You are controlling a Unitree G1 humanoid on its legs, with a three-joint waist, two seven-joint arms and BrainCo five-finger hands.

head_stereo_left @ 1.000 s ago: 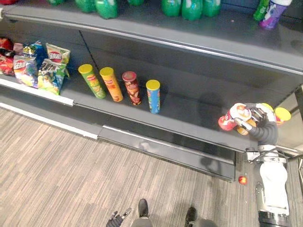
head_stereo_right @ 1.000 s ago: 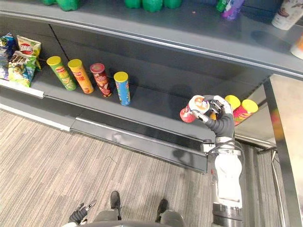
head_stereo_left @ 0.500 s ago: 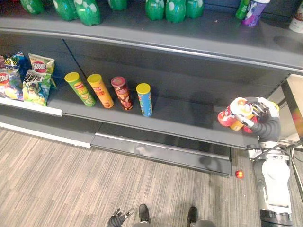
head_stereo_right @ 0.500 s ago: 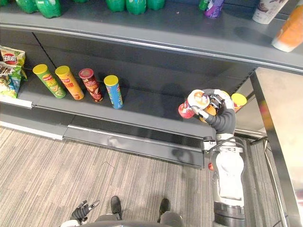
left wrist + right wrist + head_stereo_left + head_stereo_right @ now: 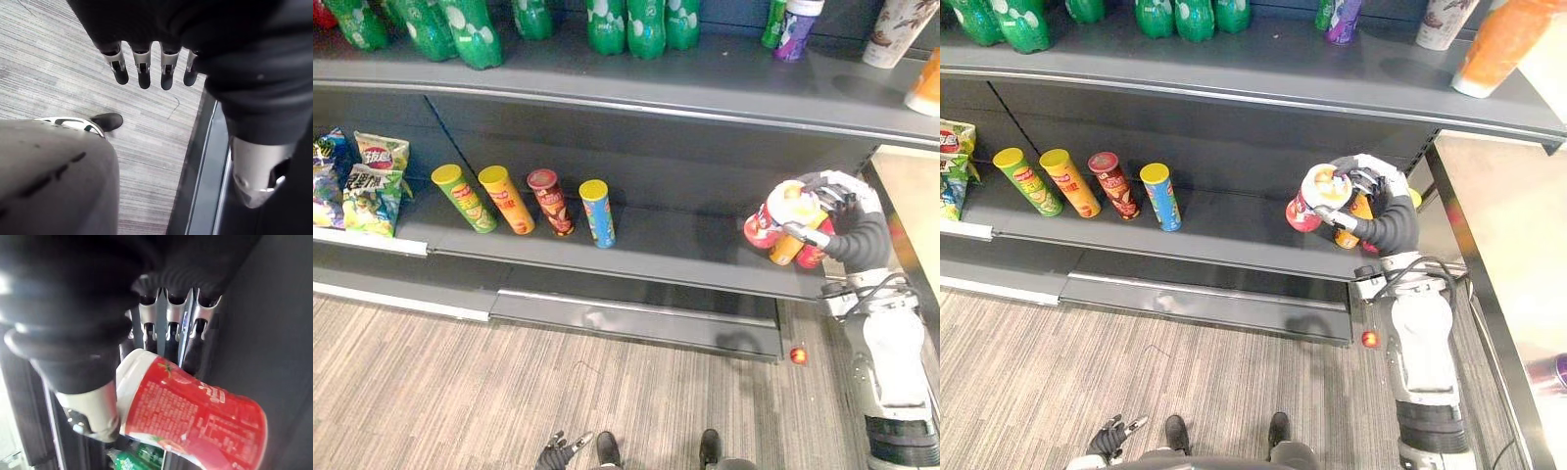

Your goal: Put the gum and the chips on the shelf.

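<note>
Your left hand [image 5: 560, 450] hangs low over the floor with its fingers straight and relaxed, holding nothing; leave it there. On the shelf [image 5: 685, 245], chip bags [image 5: 370, 184] sit at the far left, then a row of four standing tubes [image 5: 549, 202], then a bare stretch. Your right hand [image 5: 837, 201] is clenched round the red canister [image 5: 769, 220], which has a white lid and is tilted, its base pointing left and down over the right end of that shelf. The base is clear of the board, but I cannot tell whether this is the gum or the chips. Just behind the hand stand an orange tube [image 5: 786, 247] and a red tube [image 5: 811, 257]. To set it down well, turn the wrist until the canister is upright, raise it to the upper shelf, by the green and purple bottles, and loosen the fingers only once the base sits flat. Draw the hand back toward you, not sideways, or you may knock the bottles over.
</note>
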